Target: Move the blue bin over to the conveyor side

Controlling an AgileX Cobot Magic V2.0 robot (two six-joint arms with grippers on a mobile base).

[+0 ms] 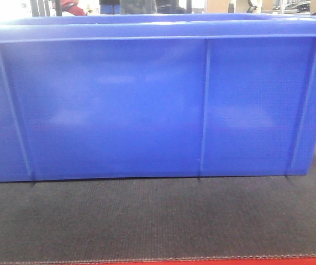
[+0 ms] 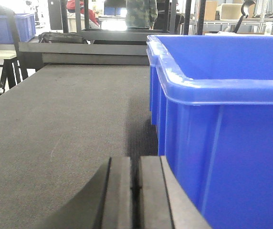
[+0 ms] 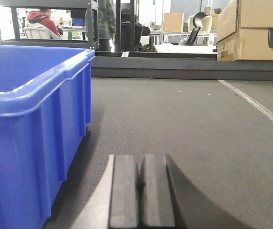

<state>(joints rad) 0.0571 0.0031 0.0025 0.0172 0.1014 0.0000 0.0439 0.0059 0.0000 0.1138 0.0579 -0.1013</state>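
The blue bin (image 1: 147,105) stands on the dark woven conveyor (image 1: 158,221) belt and fills most of the front view, its ribbed long wall facing me. My left gripper (image 2: 135,164) is shut with nothing in it, low over the belt just left of the bin (image 2: 222,124), close to its end wall. My right gripper (image 3: 140,162) is shut and empty too, over the belt (image 3: 184,119) a short way right of the bin (image 3: 31,114). Neither gripper shows in the front view.
A red strip (image 1: 230,260) runs along the belt's near edge. A dark metal frame (image 2: 89,47) closes the far end of the belt. Cardboard boxes (image 3: 253,26) stand at the far right, another blue tote (image 2: 7,26) at the far left, and people stand behind.
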